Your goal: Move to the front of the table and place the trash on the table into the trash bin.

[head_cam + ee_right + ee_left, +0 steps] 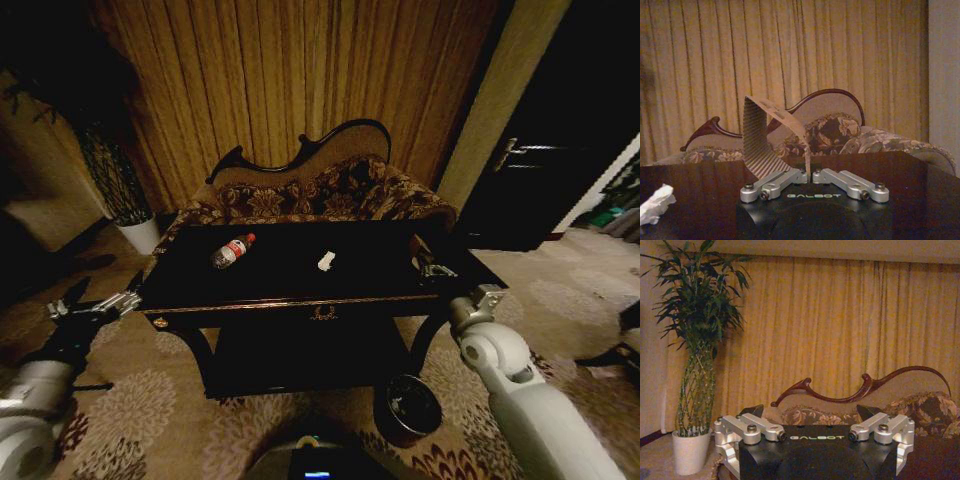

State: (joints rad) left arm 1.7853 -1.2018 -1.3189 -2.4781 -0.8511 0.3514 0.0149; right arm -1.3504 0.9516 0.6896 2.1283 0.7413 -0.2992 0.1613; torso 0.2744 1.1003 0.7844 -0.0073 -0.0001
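You see clear plastic bottle with red label (232, 251) lying on wide black glossy table (290, 285), left part, red cap toward sofa. Right gripper (432, 268) at right edge, fingers clamped on tan ridged cardboard (765, 140). Left gripper (85, 303) off left edge, fingers apart.

"GALBOT" stands in pale letters on the black body of the left end effector (810, 412) and the right end effector (811, 172).
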